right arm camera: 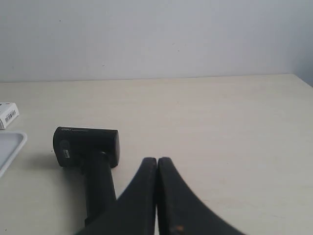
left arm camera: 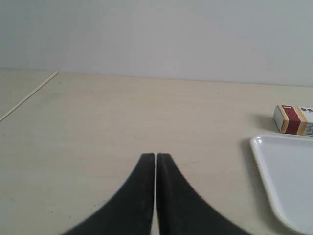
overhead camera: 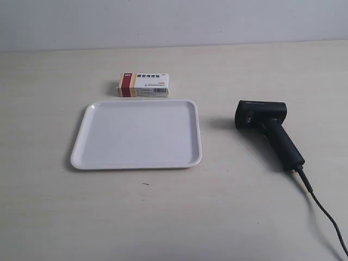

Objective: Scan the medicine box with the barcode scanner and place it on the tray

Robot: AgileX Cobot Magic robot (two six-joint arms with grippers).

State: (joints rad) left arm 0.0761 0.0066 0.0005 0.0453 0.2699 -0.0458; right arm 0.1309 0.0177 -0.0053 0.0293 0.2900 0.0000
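Your box (overhead camera: 143,85) lies flat on the table (overhead camera: 228,217), just beyond the far edge of the tray (overhead camera: 137,134) and apart from its rim, red-and-tan end toward the exterior view's left. The scanner (overhead camera: 267,132) lies on its side well off the tray's other side, toward the exterior view's right, head nearest the tray's level and cable (overhead camera: 325,216) trailing toward the near edge of the table.

Only the exterior view gives you the whole tray and the cable. It shows neither arm. The left wrist view gives you the left gripper (left arm camera: 156,160) with fingers pressed together, holding nothing, hanging over bare table beside the tray (left arm camera: 286,181); the box (left arm camera: 293,119) sits past the tray's corner there, cut by the frame. The right wrist view gives you the right gripper (right arm camera: 157,164), likewise pressed together and empty, just beside the scanner (right arm camera: 90,156), with only a sliver of tray (right arm camera: 11,147) and box (right arm camera: 8,115) at the frame edge
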